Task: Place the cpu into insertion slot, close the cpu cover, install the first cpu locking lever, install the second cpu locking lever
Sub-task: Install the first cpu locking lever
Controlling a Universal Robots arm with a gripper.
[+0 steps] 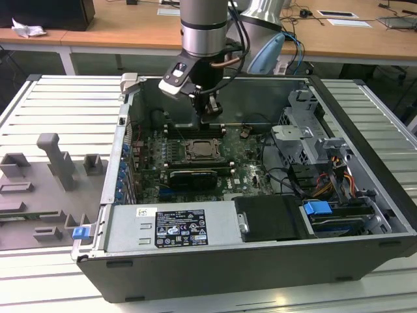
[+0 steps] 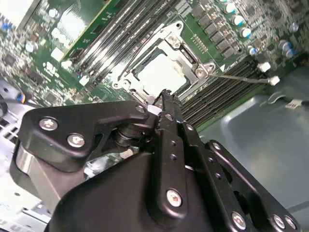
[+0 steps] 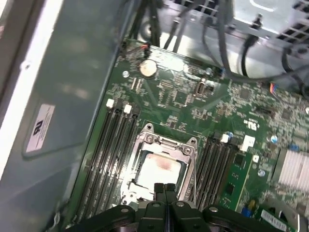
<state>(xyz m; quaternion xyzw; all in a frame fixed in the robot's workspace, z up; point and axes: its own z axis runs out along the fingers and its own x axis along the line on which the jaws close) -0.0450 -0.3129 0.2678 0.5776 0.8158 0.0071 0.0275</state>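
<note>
The empty gripper (image 3: 164,188), fingertips pressed together, is held just above the cpu cover (image 3: 166,142), shut over the cpu (image 3: 157,166) in its insertion slot (image 1: 203,151). A thin unlatched locking lever (image 2: 241,77) could be missed, or slipped off, by an off-centre push.

Pale silver-grey square cpu (image 3: 157,169): one
Silvery square metal cpu cover (image 3: 169,144): one
Banks of long black memory slots (image 3: 108,154): two

Bright, even overhead room light fills the exterior view, but the dark grey open computer case (image 1: 260,267) is dimmer inside, shadowed beneath the black gripper (image 1: 210,119). Just past its tip in both wrist views, the pale silver-grey square cpu (image 2: 161,72) (image 3: 157,166) glares nearly white.
</note>
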